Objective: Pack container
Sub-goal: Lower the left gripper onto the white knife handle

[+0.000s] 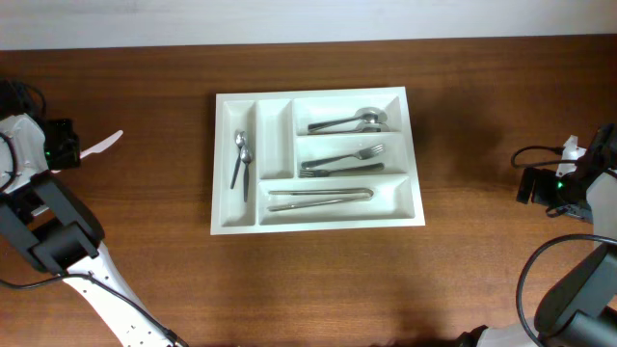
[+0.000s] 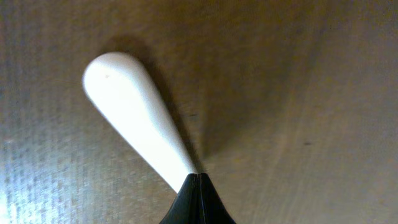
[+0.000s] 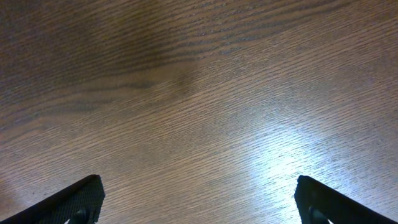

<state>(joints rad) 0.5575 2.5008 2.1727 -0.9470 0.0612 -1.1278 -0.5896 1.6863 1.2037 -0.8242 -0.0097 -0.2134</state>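
Left wrist | left jaws shut, empty, above smooth white teardrop handle (image 2: 134,121) | right jaws released | wood-grain table (image 3: 199,93)

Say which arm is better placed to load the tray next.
Left: the left gripper is shut, empty, over a white utensil beside the tray; the right gripper is open, empty.

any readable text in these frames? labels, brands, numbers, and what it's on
None readable in any view.
container: plain white, no label or marking visible.
white plastic utensil under the left gripper: blank.
metal cutlery in the container: too small to tell whether anything is stamped.
table: wood grain only.
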